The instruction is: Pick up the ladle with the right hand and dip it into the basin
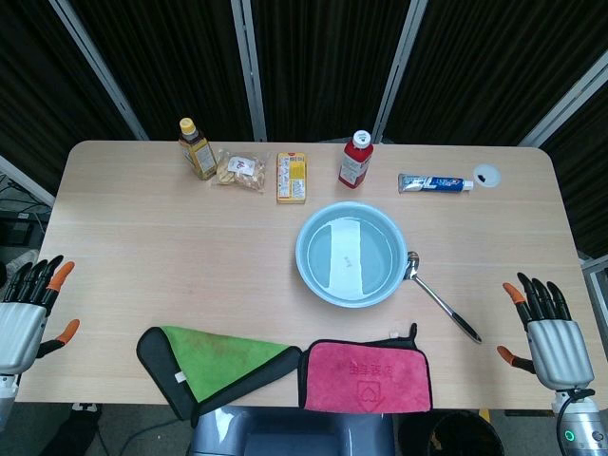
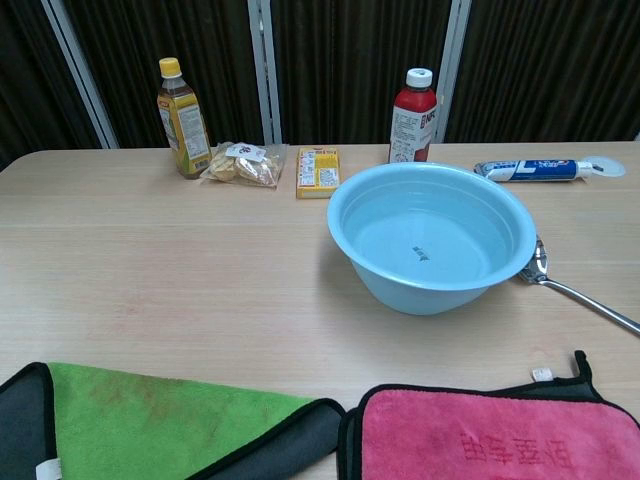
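Observation:
A metal ladle [image 1: 439, 299] with a dark handle end lies flat on the table just right of the basin, its bowl [image 2: 533, 263] next to the basin's rim. The light blue basin [image 1: 309, 266] sits mid-table and holds water; in the chest view the basin [image 2: 440, 285] stands centre right. My right hand [image 1: 546, 332] hovers at the table's right front edge, open, fingers spread, well right of the ladle's handle. My left hand [image 1: 28, 313] is open at the left front edge, holding nothing. Neither hand shows in the chest view.
Along the back stand a yellow-capped bottle [image 1: 197, 148], a snack bag [image 1: 239, 169], a yellow box [image 1: 292, 177], a red bottle [image 1: 355, 159] and a toothpaste tube [image 1: 434, 183]. A green cloth [image 1: 214, 366] and a pink cloth [image 1: 368, 375] lie at the front edge.

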Tool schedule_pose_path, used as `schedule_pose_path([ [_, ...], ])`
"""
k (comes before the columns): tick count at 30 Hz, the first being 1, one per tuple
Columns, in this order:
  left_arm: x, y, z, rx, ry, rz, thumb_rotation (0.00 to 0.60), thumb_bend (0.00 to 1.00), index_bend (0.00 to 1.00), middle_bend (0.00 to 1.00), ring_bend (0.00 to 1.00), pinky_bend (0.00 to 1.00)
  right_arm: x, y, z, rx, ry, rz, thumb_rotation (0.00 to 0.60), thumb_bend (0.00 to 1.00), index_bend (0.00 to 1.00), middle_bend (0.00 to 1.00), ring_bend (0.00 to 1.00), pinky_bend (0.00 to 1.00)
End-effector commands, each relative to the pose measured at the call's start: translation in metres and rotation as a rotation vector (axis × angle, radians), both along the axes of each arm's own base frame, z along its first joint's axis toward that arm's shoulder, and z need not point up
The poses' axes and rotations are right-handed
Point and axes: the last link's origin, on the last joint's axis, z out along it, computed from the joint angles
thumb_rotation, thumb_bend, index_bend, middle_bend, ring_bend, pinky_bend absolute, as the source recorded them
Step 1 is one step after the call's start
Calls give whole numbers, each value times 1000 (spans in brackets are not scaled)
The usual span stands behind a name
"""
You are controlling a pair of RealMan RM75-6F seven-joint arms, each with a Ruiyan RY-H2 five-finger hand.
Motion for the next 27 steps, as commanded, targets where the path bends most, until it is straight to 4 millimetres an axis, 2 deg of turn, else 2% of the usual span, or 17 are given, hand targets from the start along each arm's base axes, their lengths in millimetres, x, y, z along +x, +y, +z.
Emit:
schedule_pose_path([
  [1, 0, 1, -1, -1, 1, 4, 600, 289, 48, 0, 0, 0, -1, -1, 1, -1, 0, -4, 600, 0, 6, 0, 0, 0],
  [7, 1, 2, -3, -7, 2, 5, 600, 288, 48, 0, 0, 0, -2, -1, 2, -6, 2, -12, 600, 0, 9, 0, 0, 0],
  [11, 0, 3, -1, -12, -11, 6, 600, 288, 48, 0, 0, 0, -2, -3, 0, -11, -3, -12, 600, 0, 70, 0, 0, 0],
  [19, -5, 12, -2, -54, -31, 37, 600, 290, 48, 0, 0, 0, 0, -18, -25, 62, 25, -26, 600, 15, 297, 0, 0, 0],
  [27, -3, 11, -2, -84, -56, 20, 600, 290, 48, 0, 0, 0, 11, -25, -54, 163, 42, -58, 600, 73, 366, 0, 0, 0],
])
